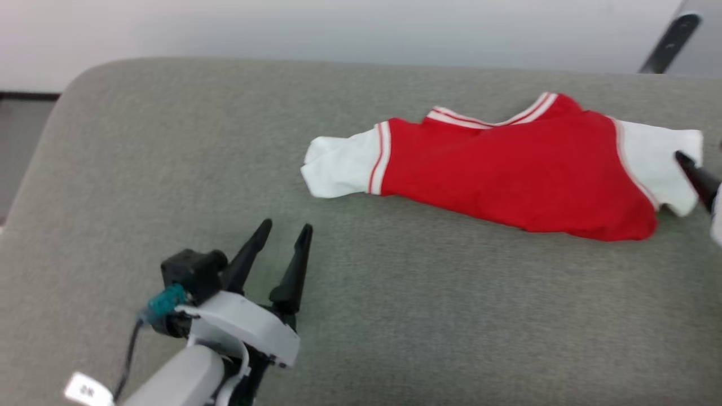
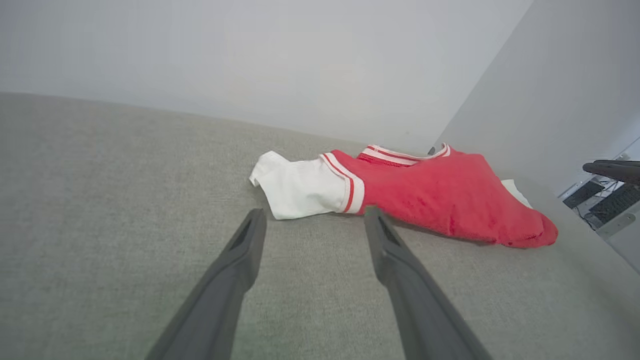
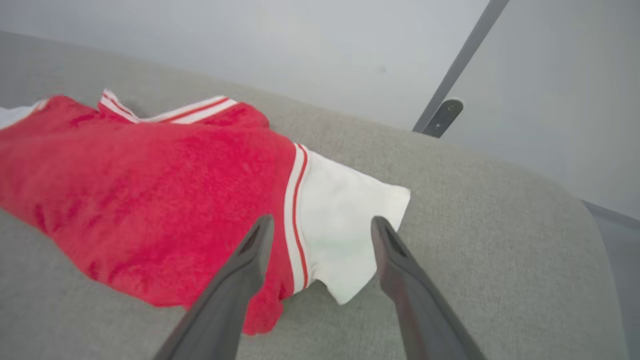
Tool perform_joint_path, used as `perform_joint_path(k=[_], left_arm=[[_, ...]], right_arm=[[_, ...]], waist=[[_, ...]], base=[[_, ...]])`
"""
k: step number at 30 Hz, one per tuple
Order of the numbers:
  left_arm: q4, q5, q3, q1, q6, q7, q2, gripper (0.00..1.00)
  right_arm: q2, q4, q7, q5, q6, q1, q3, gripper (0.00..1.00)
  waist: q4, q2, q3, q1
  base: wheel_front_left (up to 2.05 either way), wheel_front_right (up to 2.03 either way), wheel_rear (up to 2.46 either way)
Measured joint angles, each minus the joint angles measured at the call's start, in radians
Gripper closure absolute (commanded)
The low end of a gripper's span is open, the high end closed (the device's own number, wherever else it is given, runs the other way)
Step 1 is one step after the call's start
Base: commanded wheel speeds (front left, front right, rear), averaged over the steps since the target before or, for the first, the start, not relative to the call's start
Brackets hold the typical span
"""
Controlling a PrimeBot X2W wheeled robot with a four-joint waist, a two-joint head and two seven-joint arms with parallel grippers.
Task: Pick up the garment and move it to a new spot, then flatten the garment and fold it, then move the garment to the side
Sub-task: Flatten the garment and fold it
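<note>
Grey fabric surface [image 1: 395, 316] — pale wall [image 1: 338, 28] behind.

my left pincer [image 1: 286, 227] has two long, tapering black fingers [image 1: 293, 270] on a pale grey wrist shell [image 1: 242, 324]. to its left sit a black camera block [image 1: 192, 270], a teal plug [image 1: 166, 299], a thin black cable [image 1: 127, 355] and a white tag [image 1: 84, 389] with dark lettering.

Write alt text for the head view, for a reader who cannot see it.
A crumpled red garment with white ends and striped trim lies on a grey fabric surface. The open left pincer sits at lower left, apart from it; the right pincer shows at the right edge by its white end.
</note>
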Motion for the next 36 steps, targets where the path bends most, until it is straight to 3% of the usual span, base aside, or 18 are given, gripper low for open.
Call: perform_joint_path(k=[5, 13, 24, 33, 34, 36], left_arm=[[-0.082, 0.212, 0.094, 0.085, 0.006, 0.000, -0.077, 0.00], [-0.128, 0.449, 0.213, 0.160, -0.059, 0.000, -0.201, 0.00], [-0.096, 0.571, 0.349, 0.203, -0.199, 0.000, -0.343, 0.00], [-0.071, 0.639, 0.414, 0.199, -0.266, 0.000, -0.398, 0.00], [-0.070, 0.643, 0.419, 0.199, -0.269, 0.000, -0.402, 0.00], [-0.068, 0.654, 0.428, 0.199, -0.276, 0.000, -0.408, 0.00]], right_arm=[[-0.060, 0.151, 0.055, 0.009, 0.000, -0.134, 0.054, 0.00], [-0.131, 0.323, 0.097, 0.021, 0.000, -0.301, 0.131, 0.00], [-0.176, 0.446, 0.188, 0.033, 0.000, -0.420, 0.268, 0.00], [-0.208, 0.459, 0.227, 0.086, -0.001, -0.475, 0.321, 0.00], [-0.209, 0.460, 0.228, 0.091, -0.001, -0.478, 0.327, 0.19], [-0.209, 0.467, 0.232, 0.102, -0.001, -0.485, 0.334, 0.80]], waist=[[0.059, 0.0000, 0.032, 0.0000], [0.142, 0.0000, 0.107, 0.0000], [0.232, 0.0000, 0.221, 0.0000], [0.262, 0.0000, 0.275, 0.0000], [0.263, 0.0000, 0.276, 0.0000], [0.262, 0.0000, 0.278, 0.0000]], base=[[0.00, 0.00, 0.00], [0.00, 0.00, 0.00], [0.00, 0.00, 0.00], [0.00, 0.00, 0.00], [0.00, 0.00, 0.00], [0.00, 0.00, 0.00]])
